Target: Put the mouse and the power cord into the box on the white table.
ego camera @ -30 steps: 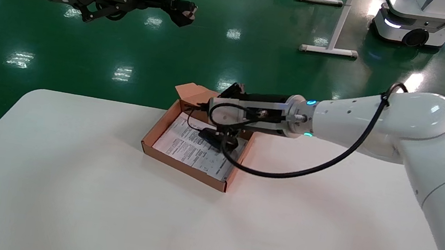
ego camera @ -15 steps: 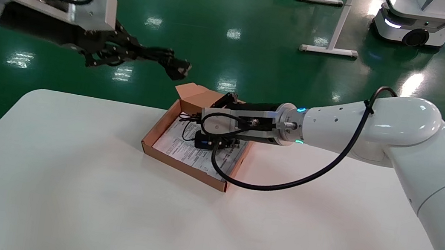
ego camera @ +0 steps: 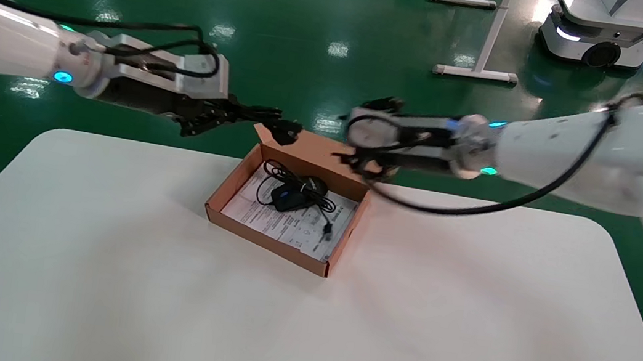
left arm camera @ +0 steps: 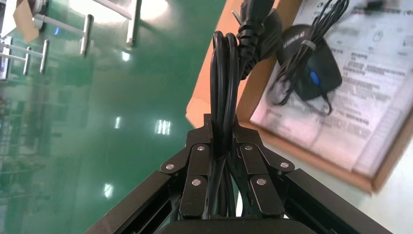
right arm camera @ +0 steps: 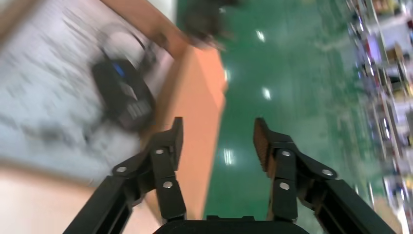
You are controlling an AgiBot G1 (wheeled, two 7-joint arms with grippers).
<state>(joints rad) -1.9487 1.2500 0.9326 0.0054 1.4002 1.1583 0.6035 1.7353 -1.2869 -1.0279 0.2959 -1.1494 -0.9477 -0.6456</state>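
Observation:
The brown box (ego camera: 227, 188) sits on the white table (ego camera: 98, 275), its flap (ego camera: 325, 153) raised at the far side. Inside it the black mouse (ego camera: 290, 196) (left arm camera: 311, 73) (right arm camera: 124, 100) lies on the printed sheet, its thin cable looped beside it. My left gripper (ego camera: 230, 116) (left arm camera: 223, 131) is shut on the power cord (ego camera: 267, 122) (left arm camera: 224, 83), holding it in the air by the box's far left corner; the plug (left arm camera: 255, 29) hangs over the box edge. My right gripper (ego camera: 361, 164) (right arm camera: 216, 139) is open and empty, raised over the box's far right corner.
Green floor lies beyond the table's far edge. A white stand base (ego camera: 475, 73) and a wheeled white robot (ego camera: 602, 31) are far back on the right. Both arms reach in from the sides over the table's far half.
My right gripper let go of the mouse in the box, opened and moved back to the right. The left gripper came down and right with the power cord to the box's far corner.

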